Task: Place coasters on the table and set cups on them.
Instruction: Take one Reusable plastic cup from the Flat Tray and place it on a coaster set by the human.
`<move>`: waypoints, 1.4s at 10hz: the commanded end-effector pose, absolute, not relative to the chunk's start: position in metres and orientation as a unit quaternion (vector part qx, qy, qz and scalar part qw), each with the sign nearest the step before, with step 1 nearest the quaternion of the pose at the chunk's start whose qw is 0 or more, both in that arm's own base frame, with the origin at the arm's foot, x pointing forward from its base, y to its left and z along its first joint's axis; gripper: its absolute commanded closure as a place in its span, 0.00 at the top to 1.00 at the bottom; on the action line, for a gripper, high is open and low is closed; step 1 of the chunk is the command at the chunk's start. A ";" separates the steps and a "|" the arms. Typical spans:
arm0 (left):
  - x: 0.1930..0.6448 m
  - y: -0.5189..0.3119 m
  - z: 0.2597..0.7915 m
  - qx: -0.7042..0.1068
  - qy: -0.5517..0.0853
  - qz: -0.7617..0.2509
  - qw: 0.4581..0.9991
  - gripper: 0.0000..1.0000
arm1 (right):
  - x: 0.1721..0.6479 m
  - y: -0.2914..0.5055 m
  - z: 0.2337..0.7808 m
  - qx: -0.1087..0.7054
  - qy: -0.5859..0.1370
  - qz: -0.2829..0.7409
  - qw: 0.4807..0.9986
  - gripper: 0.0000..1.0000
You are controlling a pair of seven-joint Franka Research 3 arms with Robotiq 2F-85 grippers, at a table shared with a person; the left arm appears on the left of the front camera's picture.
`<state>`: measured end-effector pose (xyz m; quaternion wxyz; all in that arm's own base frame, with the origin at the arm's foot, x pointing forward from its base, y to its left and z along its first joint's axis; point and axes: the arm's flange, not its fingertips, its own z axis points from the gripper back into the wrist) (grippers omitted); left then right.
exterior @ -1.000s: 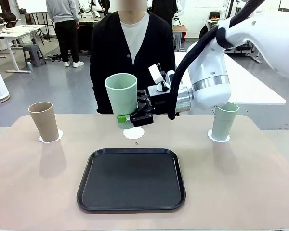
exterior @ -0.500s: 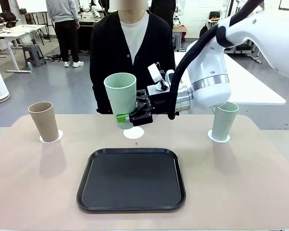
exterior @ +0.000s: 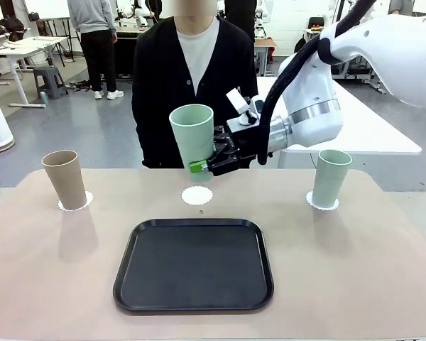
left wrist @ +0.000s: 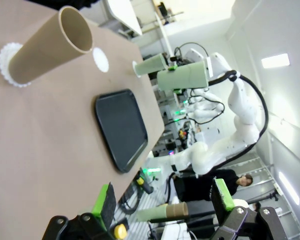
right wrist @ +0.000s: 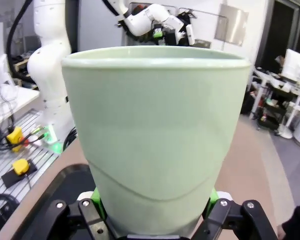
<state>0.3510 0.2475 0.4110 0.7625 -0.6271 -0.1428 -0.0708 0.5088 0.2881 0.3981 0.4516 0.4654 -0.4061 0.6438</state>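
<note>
1. To the right goes the right gripper [exterior: 211, 165] since a second ago, carrying its mint-green cup [exterior: 193, 135] off the middle coaster [exterior: 197, 195], which now lies fully uncovered on the surface [exterior: 50, 277].
2. Its fingers are clamped on the cup's lower part; the right wrist view shows green pads [right wrist: 97, 198] pressed against both sides.
3. Already done: tan-brown cup [exterior: 64, 179] standing on the left coaster [exterior: 76, 203], second mint-green cup [exterior: 329, 177] standing on the right coaster [exterior: 321, 204].
4. What's left, by my reading: lower the held cup upright onto that middle coaster just behind the black tray [exterior: 194, 264], then let go.
5. Left gripper [left wrist: 162, 202] hangs over the surface, fingers spread wide, holding nothing.
</note>
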 end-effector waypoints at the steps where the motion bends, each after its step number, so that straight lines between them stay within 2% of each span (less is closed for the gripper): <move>1: 0.350 0.248 0.413 -0.626 -0.147 -0.071 0.763 1.00 | 0.552 0.291 0.406 0.501 -0.369 0.652 0.434 0.81; 6: 0.350 0.248 0.413 -0.626 -0.147 -0.071 0.763 1.00 | 0.637 0.279 0.404 0.532 -0.383 0.599 0.460 0.81; 9: 0.350 0.248 0.413 -0.626 -0.147 -0.071 0.763 1.00 | 0.636 0.286 0.402 0.496 -0.369 0.624 0.478 0.81; 10: 0.350 0.248 0.413 -0.626 -0.147 -0.071 0.763 1.00 | 0.636 0.275 0.398 0.521 -0.387 0.607 0.459 0.81; 13: 0.350 0.248 0.413 -0.626 -0.147 -0.071 0.763 1.00 | 0.636 0.278 0.397 0.514 -0.385 0.612 0.462 0.81; 14: 0.350 0.248 0.413 -0.626 -0.147 -0.071 0.763 1.00 | 0.645 0.284 0.390 0.526 -0.377 0.638 0.418 0.81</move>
